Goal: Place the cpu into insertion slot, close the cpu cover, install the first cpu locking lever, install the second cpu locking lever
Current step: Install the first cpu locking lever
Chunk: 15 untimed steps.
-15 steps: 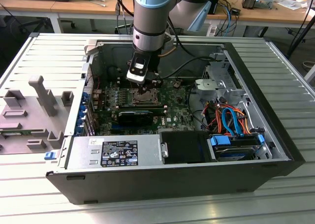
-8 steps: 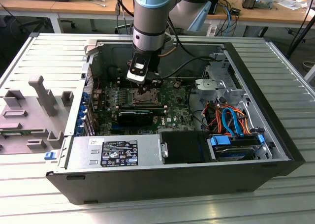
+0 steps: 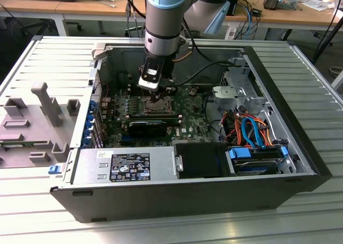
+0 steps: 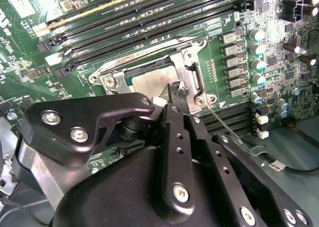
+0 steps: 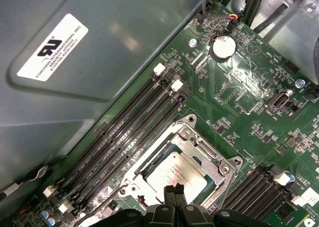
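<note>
My end effector [image 5: 175, 194], fingertips pressed together, hovers over the cpu [image 5: 175, 174] under the cpu cover [image 5: 199, 149], inside the open computer case [image 3: 300, 163] on the ribbed grey worktop [image 3: 311, 67], wooden desks [image 3: 80, 8] at twelve o'clock.

Arm [image 3: 166, 19]: silver-grey tubular segments, pale blue joint caps, black cables. Gripper [image 4: 178, 93]: matte black linkage plates and fingers, fastened with silver cross-head screws.

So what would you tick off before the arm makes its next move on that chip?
1. Cpu lying flat in place: ok.
2. Cover down around the cpu: ok.
3. Gripper shut, at the cover's edge: ok.
4. Lever locked down: cannot tell.
5. Memory slots free of the gripper: ok.
</note>
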### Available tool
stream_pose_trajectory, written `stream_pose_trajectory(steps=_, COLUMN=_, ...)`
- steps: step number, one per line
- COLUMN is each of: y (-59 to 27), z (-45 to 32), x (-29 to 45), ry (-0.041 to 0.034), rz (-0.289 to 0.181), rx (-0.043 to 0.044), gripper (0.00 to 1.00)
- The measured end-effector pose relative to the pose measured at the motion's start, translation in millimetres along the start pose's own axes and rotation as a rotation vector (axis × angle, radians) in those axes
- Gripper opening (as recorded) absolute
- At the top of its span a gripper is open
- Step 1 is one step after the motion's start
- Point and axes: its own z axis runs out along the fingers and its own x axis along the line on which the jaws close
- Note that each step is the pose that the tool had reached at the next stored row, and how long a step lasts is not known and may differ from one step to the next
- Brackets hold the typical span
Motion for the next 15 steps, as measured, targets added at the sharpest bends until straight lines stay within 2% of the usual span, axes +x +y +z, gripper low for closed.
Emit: stream_pose_trajectory(steps=15, y=0.0, z=0.0, x=0.0, ry=-0.0004, rz=-0.013, rx=0.0010, gripper=0.11)
